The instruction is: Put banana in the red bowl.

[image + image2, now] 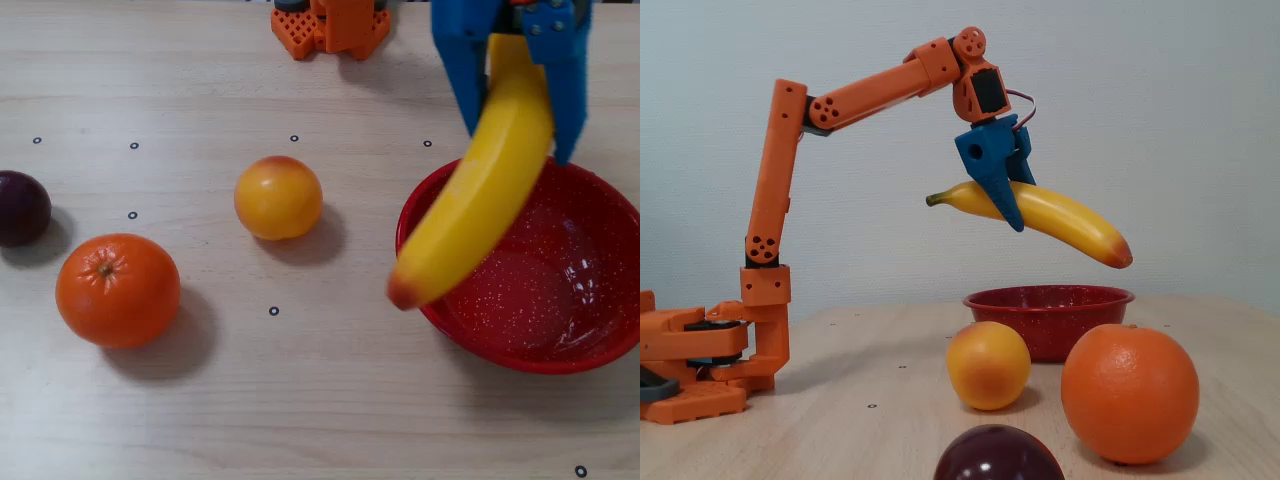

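My blue gripper [520,140] is shut on the yellow banana [480,190] and holds it in the air. In the fixed view the gripper [1015,215] grips the banana [1070,225] near its stem half, and the reddish end tilts down, well above the red bowl [1050,315]. In the overhead view the banana lies across the left rim of the speckled red bowl [600,330], its reddish tip past the rim on the left. The bowl holds nothing.
A round yellow-orange fruit [278,197], a large orange [118,290] and a dark purple fruit [20,207] sit on the wooden table left of the bowl. The orange arm base [330,25] stands at the far edge.
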You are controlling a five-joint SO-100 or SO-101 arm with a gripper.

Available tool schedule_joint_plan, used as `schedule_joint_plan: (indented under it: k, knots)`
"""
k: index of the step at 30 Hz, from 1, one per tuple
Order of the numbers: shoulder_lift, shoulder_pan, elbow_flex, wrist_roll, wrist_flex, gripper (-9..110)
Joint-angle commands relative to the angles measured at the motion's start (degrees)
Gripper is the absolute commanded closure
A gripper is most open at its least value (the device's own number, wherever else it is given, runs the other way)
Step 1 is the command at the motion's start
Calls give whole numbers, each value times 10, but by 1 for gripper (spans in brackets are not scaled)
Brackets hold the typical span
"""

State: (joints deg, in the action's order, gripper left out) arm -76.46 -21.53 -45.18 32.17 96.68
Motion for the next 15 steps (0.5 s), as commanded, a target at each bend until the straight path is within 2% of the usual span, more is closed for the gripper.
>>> schedule_joint_plan:
  k: [1, 15]
  knots:
    - [-16, -23, 73, 14, -22, 102]
    - [64, -69, 94, 18, -17, 102]
